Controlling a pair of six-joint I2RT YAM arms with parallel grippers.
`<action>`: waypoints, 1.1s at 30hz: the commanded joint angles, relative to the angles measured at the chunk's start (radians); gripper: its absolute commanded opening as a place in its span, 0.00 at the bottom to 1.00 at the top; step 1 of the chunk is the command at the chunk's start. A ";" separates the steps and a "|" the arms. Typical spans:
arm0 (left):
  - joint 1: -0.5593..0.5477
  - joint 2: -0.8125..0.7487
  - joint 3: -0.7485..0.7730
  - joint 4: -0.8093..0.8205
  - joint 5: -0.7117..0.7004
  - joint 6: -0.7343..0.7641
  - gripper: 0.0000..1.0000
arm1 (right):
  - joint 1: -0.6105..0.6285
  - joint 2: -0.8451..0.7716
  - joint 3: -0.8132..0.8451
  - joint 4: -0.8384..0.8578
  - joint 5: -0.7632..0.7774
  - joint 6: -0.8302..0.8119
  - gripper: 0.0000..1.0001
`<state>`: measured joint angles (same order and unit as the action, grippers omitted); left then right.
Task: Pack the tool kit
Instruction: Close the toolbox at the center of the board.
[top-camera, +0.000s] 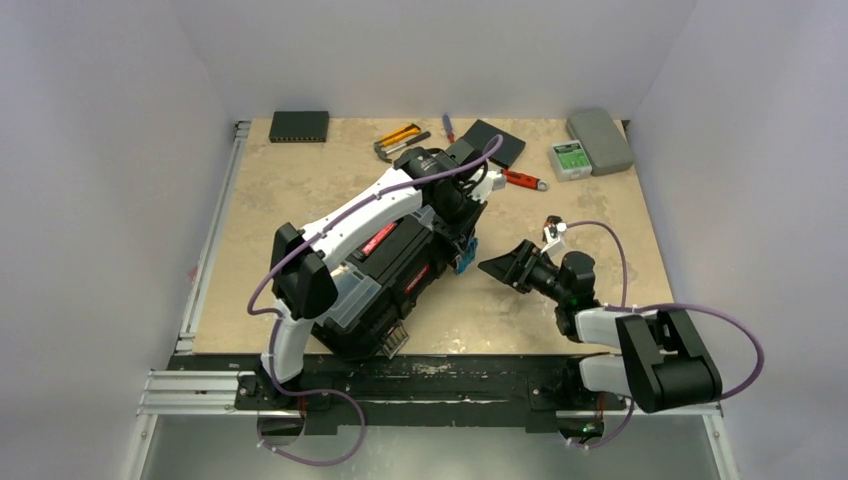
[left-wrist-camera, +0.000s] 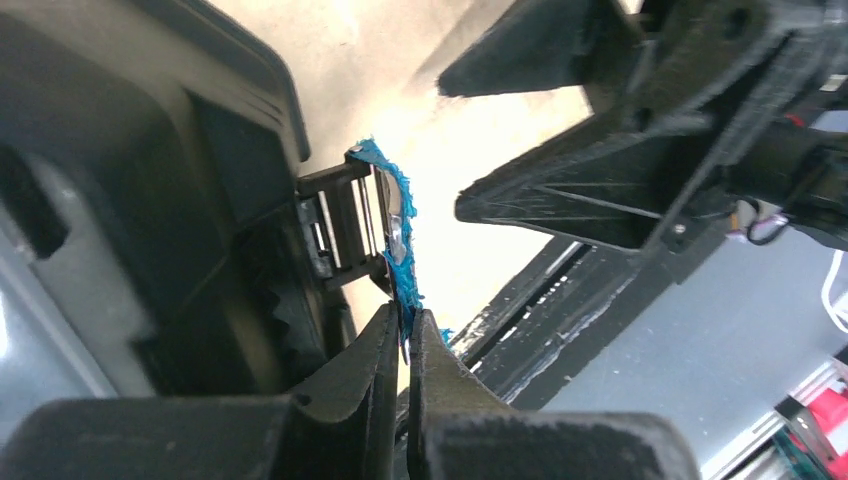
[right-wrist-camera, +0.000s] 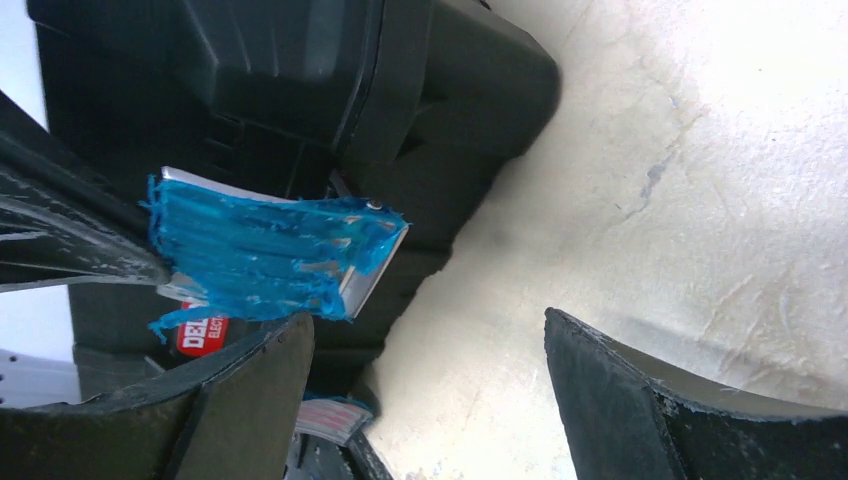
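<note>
Large black plastic toolbox (top-camera: 385, 285): lower centre-left of the top view, lying skewed on the beige tabletop (top-camera: 300, 200), lowest corner reaching the table's bottom edge. Red markings (top-camera: 415, 277) showing on its upper face.

Left gripper (left-wrist-camera: 408, 340): clenched on a blue-taped metal latch tab (left-wrist-camera: 398, 235) at the toolbox's right-hand end. In the left wrist view, fingers pressed together with only the tab's thin edge between them; tab standing out from the black wall, edge-on at frame centre.

Right gripper (right-wrist-camera: 428, 330): released, jaws spread wide, nothing between them but bare tabletop. In the top view, just right of the tab, near it. In the right wrist view, tab left of centre, above the left-hand finger (right-wrist-camera: 240, 400); contact between the two impossible to judge.

Open room: bare tabletop beyond the toolbox's rounded corner, filling the right half of the right wrist view; a wide bare stretch at upper left and centre-left of the top view.

Along the top edge of the top view, well apart from the toolbox:
- flat black rectangular box (top-camera: 298, 125), upper left
- yellow-and-black-handled tool (top-camera: 398, 138), top centre
- small thin screwdriver-like tool (top-camera: 448, 126), just right of it
- black square pad (top-camera: 497, 142)
- red-handled tool (top-camera: 524, 180), just below the pad
- small green-and-white box (top-camera: 569, 160), just beside the grey rounded case (top-camera: 600, 140), upper right
</note>
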<state>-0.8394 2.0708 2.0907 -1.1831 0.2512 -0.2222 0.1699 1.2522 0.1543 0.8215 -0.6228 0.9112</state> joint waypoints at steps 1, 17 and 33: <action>0.023 -0.100 0.044 0.030 0.141 -0.003 0.00 | 0.007 0.071 -0.042 0.332 -0.031 0.104 0.85; 0.040 -0.081 0.089 -0.050 0.004 0.010 0.00 | 0.161 0.308 0.032 0.632 0.071 0.265 0.88; 0.045 -0.211 0.215 -0.125 -0.179 0.014 0.61 | 0.228 0.200 0.180 0.284 0.215 0.245 0.90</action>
<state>-0.8074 1.9629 2.2284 -1.2686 0.1562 -0.2222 0.3862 1.5215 0.2844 1.2495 -0.4801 1.1828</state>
